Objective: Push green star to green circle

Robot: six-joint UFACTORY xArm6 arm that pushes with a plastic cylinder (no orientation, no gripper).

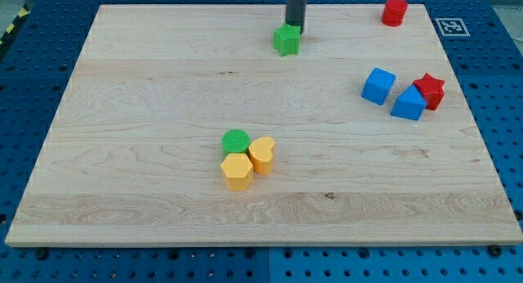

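tip (295,28) touching top edge of green star (287,40)

Rod (295,5) cut off at top

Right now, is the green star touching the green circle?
No, the green star sits near the view's top under my tip, far from the green circle.

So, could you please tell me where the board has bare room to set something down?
The view's left half of the wooden board is free. Also free: the stretch between the green star block above and the green circle block below. Crowded: two blue blocks and a red star block, at the view's right.
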